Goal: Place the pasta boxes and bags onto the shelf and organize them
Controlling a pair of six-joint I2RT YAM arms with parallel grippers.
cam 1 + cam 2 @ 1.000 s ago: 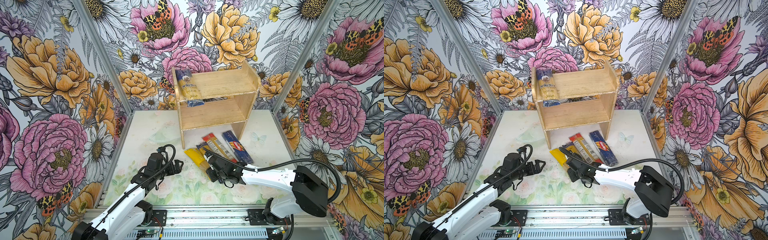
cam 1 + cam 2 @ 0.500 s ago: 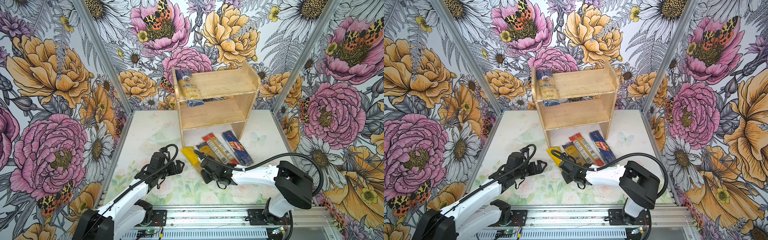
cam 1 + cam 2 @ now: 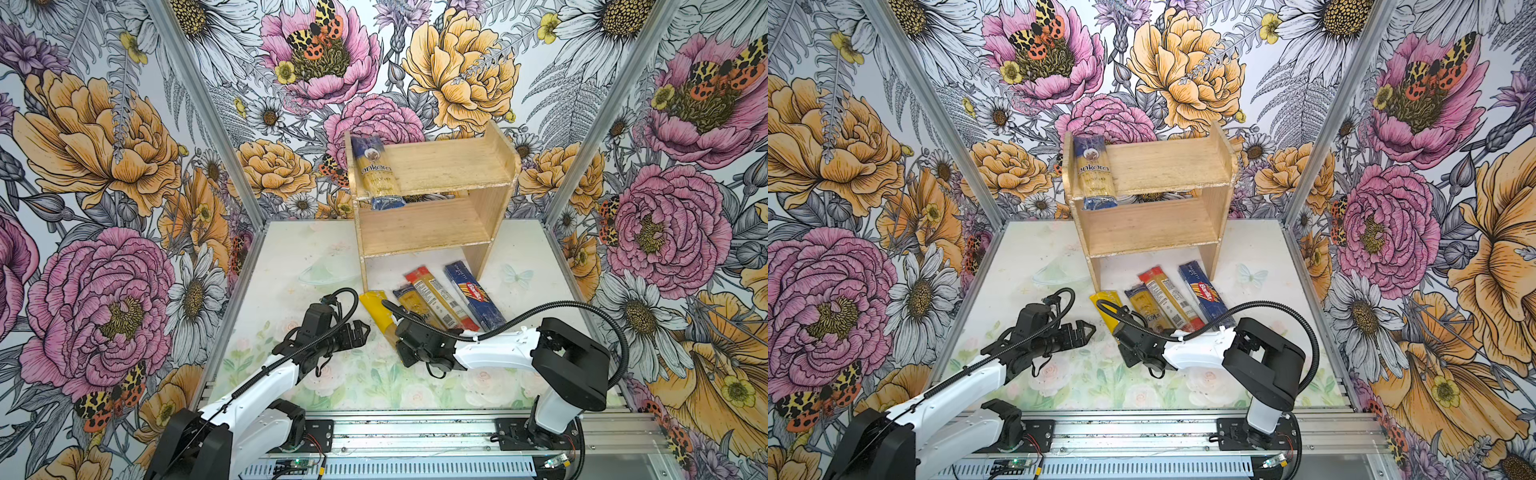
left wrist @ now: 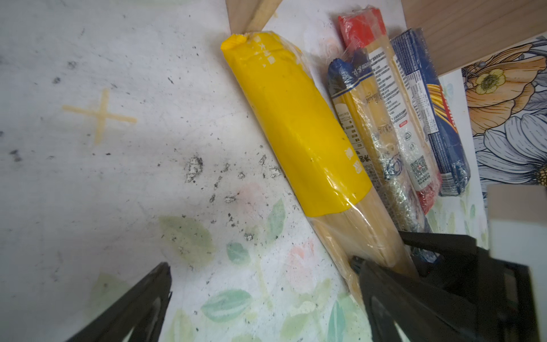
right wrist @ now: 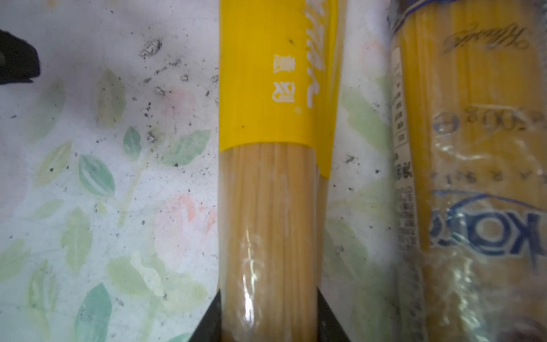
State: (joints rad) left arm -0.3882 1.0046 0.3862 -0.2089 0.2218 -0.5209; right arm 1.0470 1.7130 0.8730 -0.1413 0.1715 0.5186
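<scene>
As the right hand point(image 3: 398, 334), clamped on the yellow-ended bag point(image 3: 376, 312), has slid it left from the other packs point(image 3: 436, 299) on the table point(image 3: 291, 266), left hand point(image 3: 361, 330) waits wide beside; shelf point(image 3: 419, 232) lift likely next.

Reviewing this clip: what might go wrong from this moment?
The right gripper is shut on the yellow-ended bag near its clear end, not the middle; lifted, it may droop or twist out. Its yellow end lies close to the shelf's upright and may snag. The ankara bag overhangs the top tier; a bump might tip it off.
</scene>
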